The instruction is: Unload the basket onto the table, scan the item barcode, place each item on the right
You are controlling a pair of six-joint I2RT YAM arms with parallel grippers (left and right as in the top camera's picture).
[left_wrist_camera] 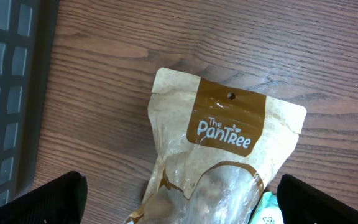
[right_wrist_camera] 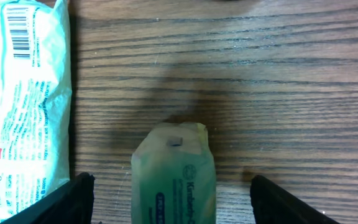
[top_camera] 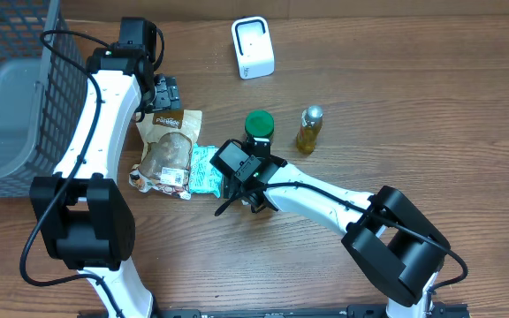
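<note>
Lying between the spread jaws of the right gripper (right_wrist_camera: 171, 186) — green packet (right_wrist_camera: 174, 167), ungripped

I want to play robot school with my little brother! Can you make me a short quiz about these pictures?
1. True or false: the brown pouch has "The PanTree" printed on it.
2. What colour is the lid of the jar? A red, B green, C blue.
3. Fill the gap: the jaws of the right gripper stand ____ on either side of the small green pack.

Key: 1 true. 2 B. 3 open; neither finger touches the pack.
</note>
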